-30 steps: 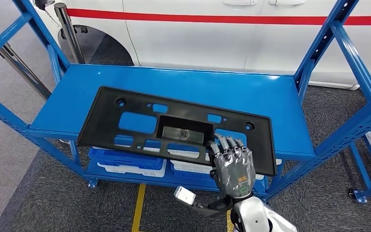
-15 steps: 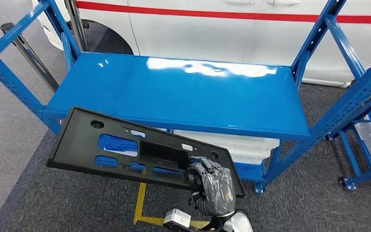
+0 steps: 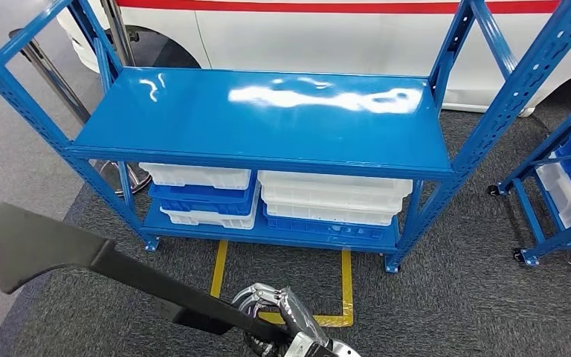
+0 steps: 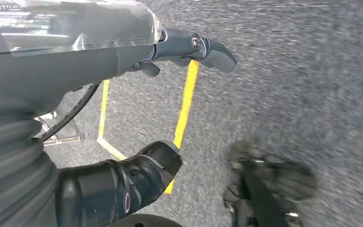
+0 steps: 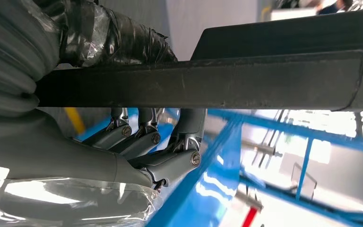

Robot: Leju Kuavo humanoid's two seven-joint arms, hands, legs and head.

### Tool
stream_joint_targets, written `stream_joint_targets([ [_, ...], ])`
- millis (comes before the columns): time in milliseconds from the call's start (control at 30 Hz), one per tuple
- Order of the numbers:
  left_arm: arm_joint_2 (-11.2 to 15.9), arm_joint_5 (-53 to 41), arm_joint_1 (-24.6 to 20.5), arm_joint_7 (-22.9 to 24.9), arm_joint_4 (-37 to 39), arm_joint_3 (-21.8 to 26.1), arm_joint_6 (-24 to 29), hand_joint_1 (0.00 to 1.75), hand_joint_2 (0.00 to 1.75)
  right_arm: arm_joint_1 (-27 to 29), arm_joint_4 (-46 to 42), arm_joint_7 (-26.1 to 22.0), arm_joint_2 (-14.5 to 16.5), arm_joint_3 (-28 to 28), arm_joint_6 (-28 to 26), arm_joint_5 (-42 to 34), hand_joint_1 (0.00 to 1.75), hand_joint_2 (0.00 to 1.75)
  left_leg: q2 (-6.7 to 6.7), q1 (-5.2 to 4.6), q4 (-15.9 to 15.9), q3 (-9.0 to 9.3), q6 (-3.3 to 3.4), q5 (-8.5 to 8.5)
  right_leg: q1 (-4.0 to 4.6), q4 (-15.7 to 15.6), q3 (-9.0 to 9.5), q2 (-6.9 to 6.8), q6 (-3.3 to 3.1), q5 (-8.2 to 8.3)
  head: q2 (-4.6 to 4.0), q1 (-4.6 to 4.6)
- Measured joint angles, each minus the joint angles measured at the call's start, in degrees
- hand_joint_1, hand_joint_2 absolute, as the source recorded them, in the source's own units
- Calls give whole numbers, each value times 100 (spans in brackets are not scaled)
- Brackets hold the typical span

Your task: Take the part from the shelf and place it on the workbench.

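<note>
A long black plastic panel part (image 3: 82,260) is off the blue shelf (image 3: 268,111) and hangs in the air low at the front left, seen nearly edge-on. My right hand (image 3: 282,320) grips it near its right end, at the bottom of the head view. The right wrist view shows the part's edge (image 5: 217,82) clamped between the thumb above and the fingers (image 5: 146,137) below. My left hand (image 4: 123,118) hangs over the grey floor with its fingers apart and nothing in it.
White and blue bins (image 3: 268,197) fill the shelf's lower level. A white car with a red stripe (image 3: 305,22) stands behind the shelf. Yellow tape (image 3: 219,268) marks the grey carpet. Another blue rack (image 3: 557,186) stands at the right.
The whole view has shifted back from the shelf as the camera moved. The part has swung lower and left, turning from flat-on to nearly edge-on, still in my right hand.
</note>
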Motion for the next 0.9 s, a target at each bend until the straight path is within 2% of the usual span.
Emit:
stream_joint_targets([
  [33,4,-14,-2,7,0,0,0,0,175,5,4,-28,0,0,110,-79,175,175,-1,-3,-72,169,12,167,3,18,-102,-2,7,69,0,0],
  [67,7,-28,-5,14,0,0,0,0,175,8,7,-59,1,0,212,-147,175,175,-4,-7,-343,444,30,324,4,39,-197,-2,17,136,0,-1],
  [100,12,-40,-13,21,0,0,0,0,175,12,6,-87,5,-1,296,-199,175,175,-8,-18,-770,795,56,368,9,58,-271,0,35,197,0,-1],
  [133,17,-49,-22,26,0,0,0,0,175,13,6,-111,10,-1,360,-238,175,175,-13,-32,-1242,1138,83,324,12,71,-320,0,59,254,0,0],
  [167,20,-51,-32,28,0,0,0,0,175,13,6,-128,14,-2,403,-262,175,175,-17,-49,-1608,1380,111,240,13,72,-342,-6,90,310,0,1],
  [200,23,-52,-41,28,0,0,0,0,175,12,6,-139,17,-4,434,-277,175,175,-18,-71,-1829,1502,138,163,8,62,-350,-13,124,367,0,0],
  [233,23,-52,-43,28,0,0,0,0,175,11,7,-145,17,-5,458,-291,175,175,-17,-84,-1910,1510,166,174,0,42,-353,-20,162,430,0,2],
  [267,22,-52,-49,31,0,0,-1,0,175,11,7,-150,17,-6,482,-306,175,175,-2,-81,-1911,1460,202,237,-10,40,-367,-17,196,455,0,2],
  [300,21,-53,-53,33,0,0,-2,0,175,11,7,-156,16,-7,510,-323,175,175,13,-75,-1924,1406,248,308,-19,87,-404,-6,225,374,0,3],
  [333,20,-56,-55,36,0,0,-3,0,175,13,7,-159,15,-7,537,-340,175,175,32,-64,-1939,1337,294,389,-25,219,-458,8,250,177,0,5],
  [367,19,-60,-58,38,0,0,-8,0,175,13,8,-163,14,-7,570,-358,175,175,51,-57,-1942,1253,330,468,-34,471,-531,21,271,-132,0,7],
  [400,19,-66,-58,37,0,0,-15,0,175,13,10,-169,12,-7,610,-374,175,175,56,-63,-1936,1159,355,540,-42,796,-604,28,290,-458,0,8],
  [433,19,-76,-58,36,0,0,-27,0,175,11,15,-176,10,-7,650,-389,175,175,62,-68,-1925,1063,364,613,-50,1155,-659,30,309,-692,0,9],
  [467,19,-86,-60,33,0,0,-39,0,175,8,23,-191,5,-7,689,-406,175,175,63,-73,-1905,956,360,688,-58,1464,-676,31,326,-772,0,9],
  [500,19,-97,-63,30,0,0,-50,0,175,4,35,-213,-1,-7,730,-426,175,175,64,-76,-1875,842,351,757,-67,1633,-629,31,338,-690,0,9],
  [533,19,-109,-64,27,0,-1,-57,0,175,-3,46,-239,-8,-7,764,-448,175,175,65,-77,-1832,721,336,822,-75,1631,-498,31,344,-517,0,8],
  [567,18,-115,-65,25,0,-1,-60,0,175,-13,57,-264,-15,-7,793,-468,175,175,64,-76,-1778,598,316,876,-84,1426,-265,31,343,-345,0,8],
  [600,17,-120,-64,22,0,-2,-62,0,175,-28,64,-282,-20,-7,813,-484,175,175,62,-77,-1721,491,292,920,-86,1061,32,31,335,-308,0,8],
  [633,16,-125,-63,21,0,-2,-63,0,175,-42,67,-293,-23,-7,821,-492,175,175,58,-80,-1663,409,266,956,-77,636,335,34,320,-379,0,5],
  [667,14,-127,-64,19,0,-2,-63,0,175,-55,68,-299,-25,-7,828,-499,175,175,55,-82,-1621,357,235,992,-63,296,551,36,302,-491,0,4],
  [700,13,-129,-64,17,0,-2,-63,0,175,-65,69,-304,-26,-7,833,-507,175,175,52,-78,-1601,326,202,1036,-41,85,658,39,277,-595,0,3],
  [767,11,-132,-57,17,0,-2,-63,0,175,-72,74,-313,-28,-7,845,-521,175,175,48,-54,-1599,279,127,1124,-19,-2,617,31,196,-551,0,7],
  [800,10,-133,-51,17,1,-2,-63,0,175,-76,79,-317,-30,-7,856,-528,175,175,39,-38,-1568,234,91,1078,-20,-12,552,23,144,-483,0,6],
  [833,6,-136,-44,18,1,-2,-63,0,175,-77,83,-320,-30,-7,877,-541,175,175,28,-26,-1464,171,58,921,-29,-25,476,14,94,-405,0,5],
  [900,-4,-148,-34,20,2,-2,-61,0,175,-70,85,-335,-31,-7,958,-610,175,175,8,-9,-963,28,3,342,-36,-32,299,5,37,-253,0,-1],
])
